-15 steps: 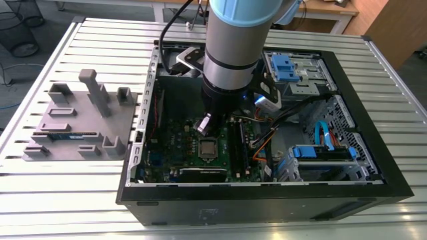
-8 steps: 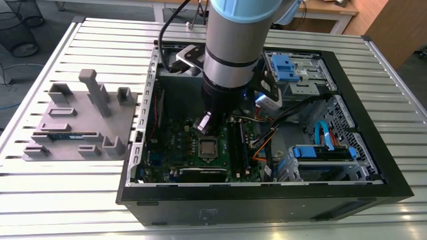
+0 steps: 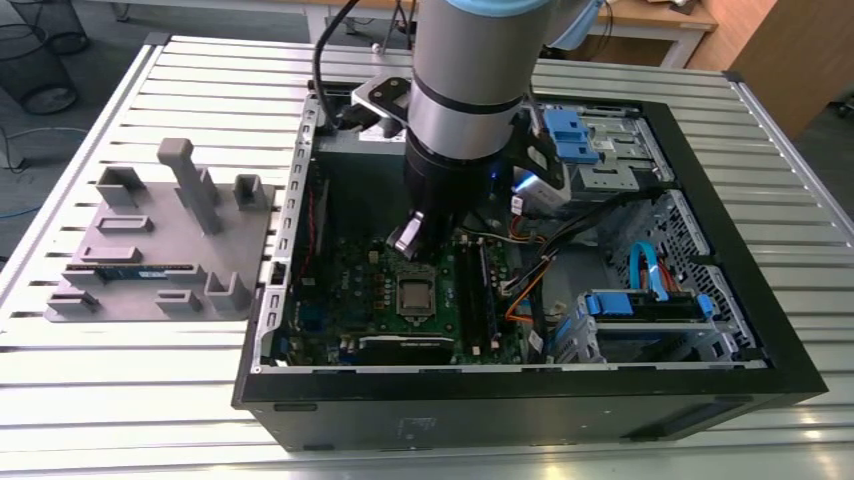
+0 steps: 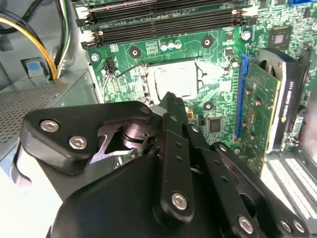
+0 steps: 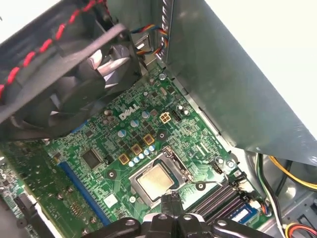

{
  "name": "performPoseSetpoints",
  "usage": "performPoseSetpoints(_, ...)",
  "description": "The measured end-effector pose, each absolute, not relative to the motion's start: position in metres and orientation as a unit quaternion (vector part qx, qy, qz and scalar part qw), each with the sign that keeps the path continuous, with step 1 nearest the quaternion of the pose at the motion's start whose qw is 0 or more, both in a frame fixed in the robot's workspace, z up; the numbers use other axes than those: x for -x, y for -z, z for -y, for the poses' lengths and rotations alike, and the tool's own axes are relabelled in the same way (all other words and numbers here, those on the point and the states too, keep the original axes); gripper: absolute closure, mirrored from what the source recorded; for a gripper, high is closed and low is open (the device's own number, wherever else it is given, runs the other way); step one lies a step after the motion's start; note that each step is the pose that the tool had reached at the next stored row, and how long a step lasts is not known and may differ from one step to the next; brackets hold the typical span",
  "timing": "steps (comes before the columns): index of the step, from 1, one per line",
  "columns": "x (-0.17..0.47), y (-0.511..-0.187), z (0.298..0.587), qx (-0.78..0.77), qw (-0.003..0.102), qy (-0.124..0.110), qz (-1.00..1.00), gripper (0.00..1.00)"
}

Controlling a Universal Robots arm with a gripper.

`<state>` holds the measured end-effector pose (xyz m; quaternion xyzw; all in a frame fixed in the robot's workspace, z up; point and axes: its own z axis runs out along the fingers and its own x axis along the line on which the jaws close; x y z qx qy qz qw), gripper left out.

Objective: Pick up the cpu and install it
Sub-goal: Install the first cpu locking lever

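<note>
Gripper (image 5: 171, 210) poised inside the open computer case (image 3: 747, 385), fingers drawn together to a narrow tip and carrying nothing, just above the motherboard (image 5: 94, 163). Directly beyond that tip: the cpu (image 5: 155, 179), lying flat in its socket frame (image 5: 174, 159) with silvery top facing up, apparently already seated. Square, so no long axis to speak of; edges squared with the frame and running parallel to the memory slots (image 4: 163, 22) alongside. In the exterior view, cpu (image 3: 415, 293) just below the arm's tip, near the board's centre. Grey parts fixture (image 3: 154, 250) resting on the slatted counter (image 3: 160, 400), toward the exterior view's left.
</note>
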<state>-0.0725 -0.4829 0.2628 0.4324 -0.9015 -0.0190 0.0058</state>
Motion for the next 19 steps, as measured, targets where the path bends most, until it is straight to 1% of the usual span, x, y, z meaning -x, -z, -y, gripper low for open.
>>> performPoseSetpoints(4,0.072,-0.263,0.482,-0.432,0.006,0.019,0.901,0.89)
performPoseSetpoints(15,0.072,-0.262,0.465,-0.432,0.006,0.019,0.901,0.89)
performPoseSetpoints(19,0.069,-0.262,0.463,-0.433,0.006,0.019,0.901,0.89)
